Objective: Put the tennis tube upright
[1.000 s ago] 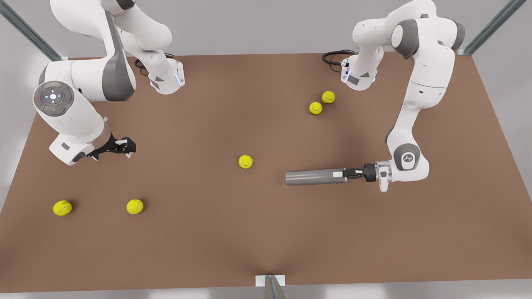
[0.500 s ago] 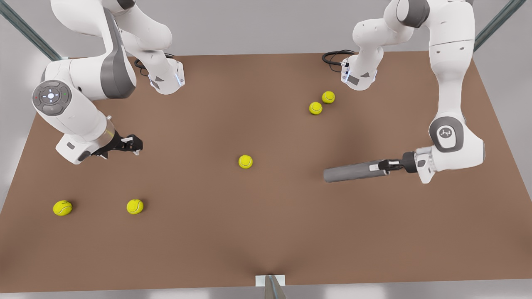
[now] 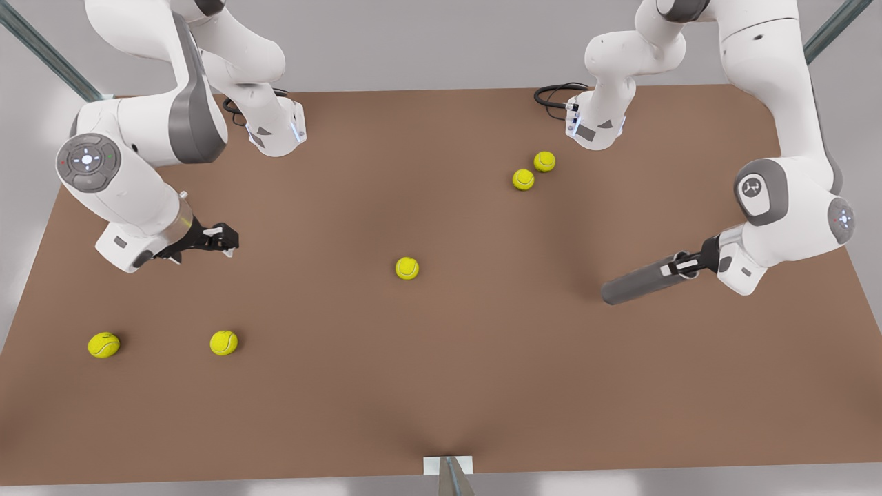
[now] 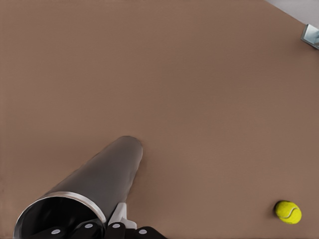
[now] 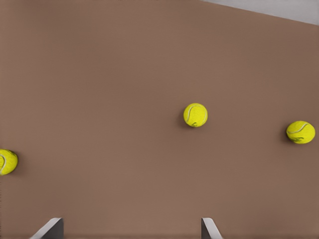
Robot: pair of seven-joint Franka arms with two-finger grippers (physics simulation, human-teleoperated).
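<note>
The brown table [image 3: 441, 386] spreads wide beneath me, reaching from the near edge to the far wall. My left arm [image 3: 778, 138] stands tall on the front view's right, elbow high, wrist bent down toward the table. My right arm [image 3: 138, 138] waits on the front view's left, low over the table. Now the tennis tube [image 3: 637, 284]: dark grey, tilted, on the front view's right, its closed end low by the table and its silvery-rimmed open end [image 4: 62, 201] up at my wrist. My left gripper [image 3: 683, 266] is clamped on that rimmed end, one finger [image 4: 119, 216] pressed against the outside wall. My right gripper [image 3: 224, 238] hangs with its fingers [image 5: 50, 228] spread wide apart, nothing between them. Smallest of all, the tennis balls: one mid-table [image 3: 407, 268], a pair [image 3: 533, 171] side by side toward the far edge, and two more [image 3: 224, 342] near the front on the front view's left, the other [image 3: 103, 345] further left.
</note>
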